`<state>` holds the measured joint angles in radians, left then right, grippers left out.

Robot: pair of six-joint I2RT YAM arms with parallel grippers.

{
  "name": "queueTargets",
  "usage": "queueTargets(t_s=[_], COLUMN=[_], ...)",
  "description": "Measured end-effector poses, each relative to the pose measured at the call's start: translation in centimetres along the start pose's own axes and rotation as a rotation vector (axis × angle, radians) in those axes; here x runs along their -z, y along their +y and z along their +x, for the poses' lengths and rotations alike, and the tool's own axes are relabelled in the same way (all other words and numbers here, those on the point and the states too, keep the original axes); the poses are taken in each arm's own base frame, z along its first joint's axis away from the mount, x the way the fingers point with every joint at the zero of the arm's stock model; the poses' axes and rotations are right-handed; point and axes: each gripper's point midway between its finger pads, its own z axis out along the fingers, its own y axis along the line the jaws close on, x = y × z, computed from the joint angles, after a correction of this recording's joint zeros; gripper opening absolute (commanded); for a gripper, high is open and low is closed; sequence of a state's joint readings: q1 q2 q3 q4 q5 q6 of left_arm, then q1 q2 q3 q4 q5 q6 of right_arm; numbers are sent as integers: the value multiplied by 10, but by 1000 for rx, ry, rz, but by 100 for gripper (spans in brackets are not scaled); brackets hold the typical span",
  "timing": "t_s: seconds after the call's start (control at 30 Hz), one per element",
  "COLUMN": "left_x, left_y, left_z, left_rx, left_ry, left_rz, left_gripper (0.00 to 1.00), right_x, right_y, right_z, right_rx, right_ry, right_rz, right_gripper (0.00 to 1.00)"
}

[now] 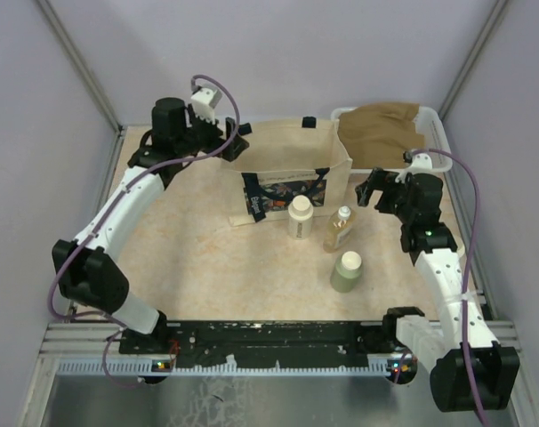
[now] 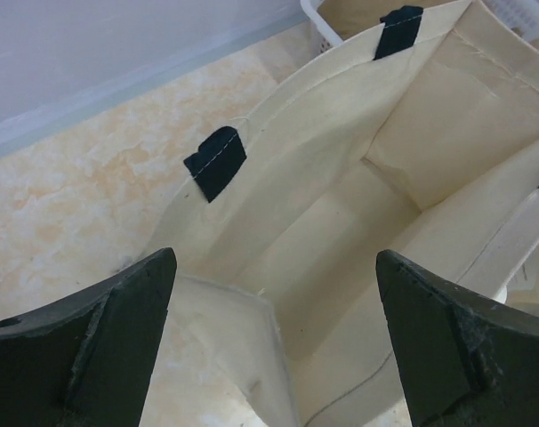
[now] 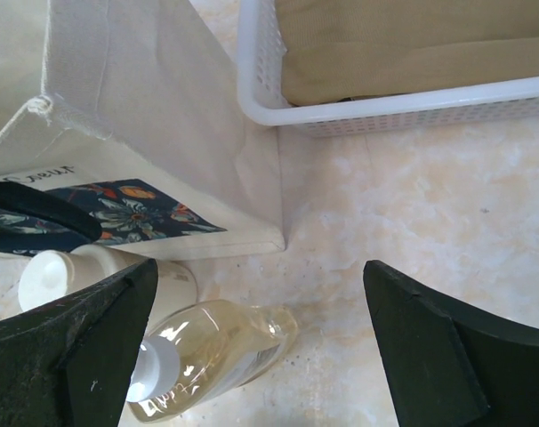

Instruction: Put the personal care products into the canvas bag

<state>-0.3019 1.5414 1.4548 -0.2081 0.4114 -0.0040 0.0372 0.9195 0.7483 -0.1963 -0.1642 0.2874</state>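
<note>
The canvas bag (image 1: 287, 165) stands open at the back middle, its print side facing the arms. The left wrist view looks into its bare inside (image 2: 341, 231). My left gripper (image 1: 240, 142) is open at the bag's left end; one corner of the rim (image 2: 243, 338) lies between its fingers. In front of the bag stand the cream bottle (image 1: 300, 216), the amber bottle (image 1: 339, 229) and the olive-green cylinder (image 1: 346, 270). My right gripper (image 1: 369, 189) is open and empty, above and right of the amber bottle (image 3: 207, 356). The cream bottle (image 3: 92, 271) and the bag (image 3: 145, 133) also show there.
A white plastic basket (image 1: 434, 133) holding brown cloth (image 1: 381, 129) stands at the back right, right beside the bag; its rim (image 3: 252, 89) shows in the right wrist view. Walls close in the table on three sides.
</note>
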Motion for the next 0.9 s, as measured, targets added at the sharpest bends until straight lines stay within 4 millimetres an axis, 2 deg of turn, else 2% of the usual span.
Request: queueTargets(t_s=[0.2,0.33,0.5,0.6,0.8,0.9], left_x=[-16,-17,-10,-1,33,48], left_y=[3,19,29,27,20,22], left_z=[27,43,56,53,24,23], left_rx=[17,44,68,71,65,61], left_ry=[107,150,172,162,99,92], left_rz=[-122,-214,-287,-299,-336,-374], left_gripper=[99,99,99,99,99,99], right_x=[1,2,2,2,2,2], right_y=[-3,-5,-8,-9,-9,-9], right_z=[1,4,4,4,4,3], right_rx=[5,4,13,14,14,14], right_ry=[10,20,19,18,17,17], right_rz=[16,29,43,46,49,50], right_gripper=[99,99,99,99,99,99])
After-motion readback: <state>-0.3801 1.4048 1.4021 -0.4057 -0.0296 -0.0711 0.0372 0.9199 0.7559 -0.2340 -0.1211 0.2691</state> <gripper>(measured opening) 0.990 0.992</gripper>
